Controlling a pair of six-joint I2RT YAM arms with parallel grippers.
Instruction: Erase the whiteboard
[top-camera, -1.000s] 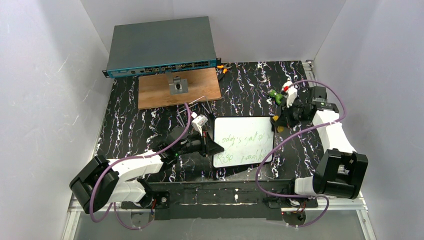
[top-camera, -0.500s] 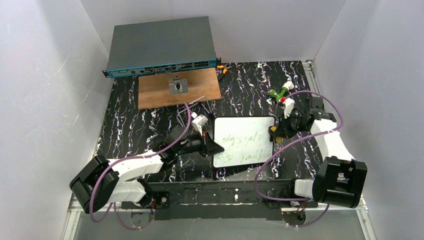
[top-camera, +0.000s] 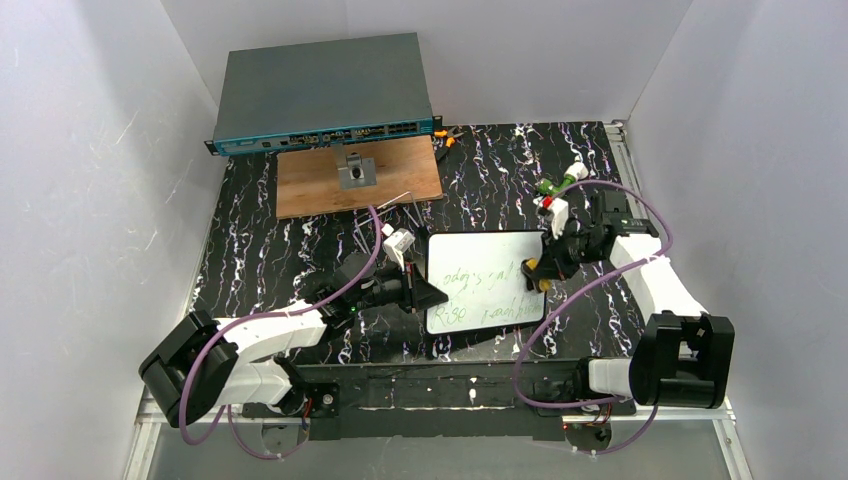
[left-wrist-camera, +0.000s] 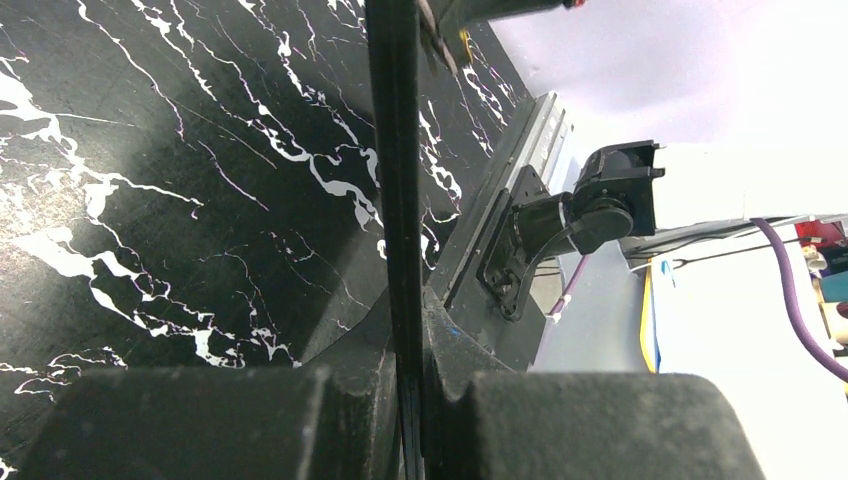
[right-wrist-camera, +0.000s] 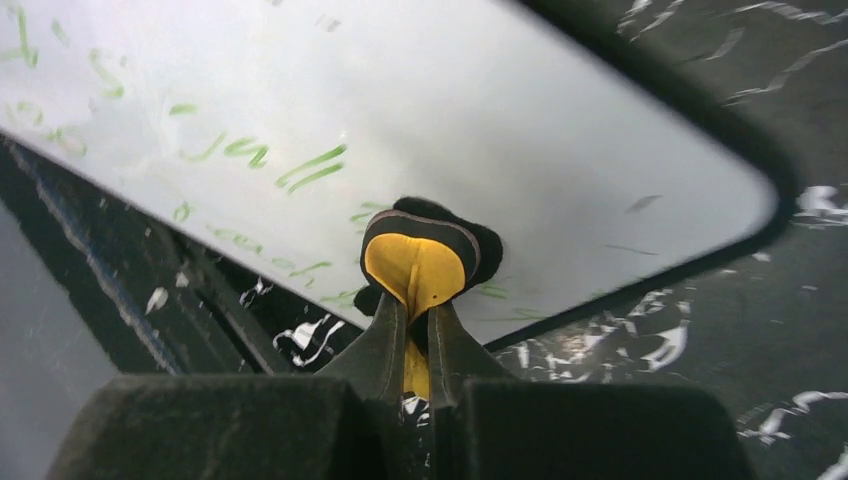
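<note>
Left end effector (top-camera: 427, 292) clamps the whiteboard (top-camera: 490, 285) by its left edge at the centre of the desk (top-camera: 260, 250). Right end effector (right-wrist-camera: 412, 340) pinches a yellow eraser (right-wrist-camera: 418, 262) against the board's right side. Press evenly and sweep across the green writing (right-wrist-camera: 310, 165).

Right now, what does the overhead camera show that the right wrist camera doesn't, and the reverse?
Only the overhead: the left gripper shut on the whiteboard at its left edge, with a wooden panel and a grey equipment box behind. Only the right wrist: the eraser close up, its black pad seemingly resting on the board near the edge. Both: the whiteboard with green writing, and the right gripper shut on the yellow eraser.
</note>
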